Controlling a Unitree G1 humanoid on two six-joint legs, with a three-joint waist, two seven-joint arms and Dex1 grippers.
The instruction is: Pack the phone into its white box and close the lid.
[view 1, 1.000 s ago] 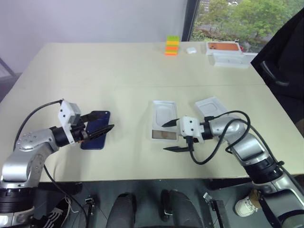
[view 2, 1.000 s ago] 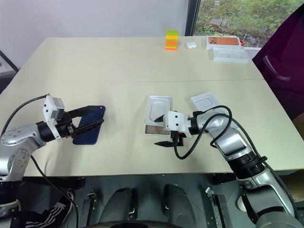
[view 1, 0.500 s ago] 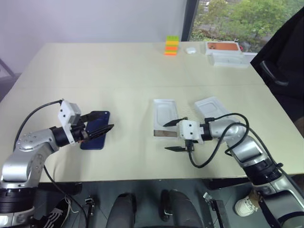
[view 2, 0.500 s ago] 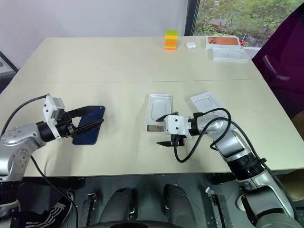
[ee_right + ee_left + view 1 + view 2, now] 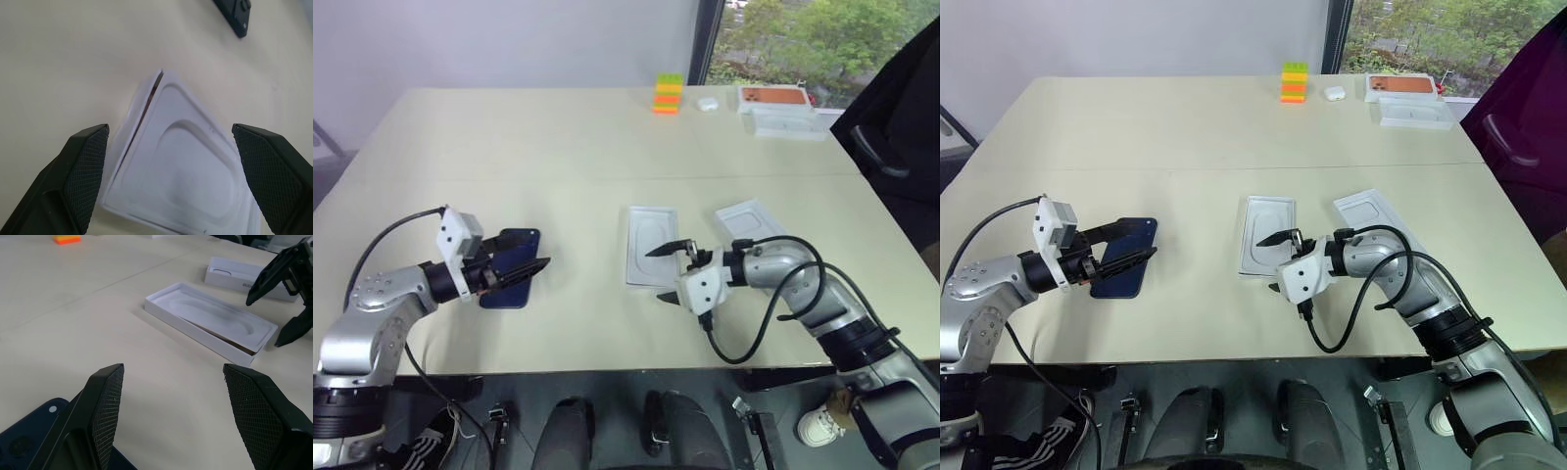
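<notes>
On the left side of the table, the left gripper is seen with its two black fingers partly open above the near end of the phone. The phone is not pinched; it seems to lie flat on the table. The phone is a slim, stiff slab of dark navy blue with rounded corners and a smooth, glossy face. It is judged to be rather heavy for its size, slippery and easily scratched, so it is best taken by its two long edges near the middle, with the ribbed finger pads.

In the middle of the table lies the white box, a shallow rectangular tray of thin cardboard. A thin white insert with a rounded recess is resting on top of it, and a brown strip of the inner floor is visible at one end. The box is judged to be light and easily pushed away or dented.

Just to the right, the right gripper is held wide open and empty at the near end of the box, one finger above it and one below.

Further right lies the lid, inner side up, matte white and light.
</notes>
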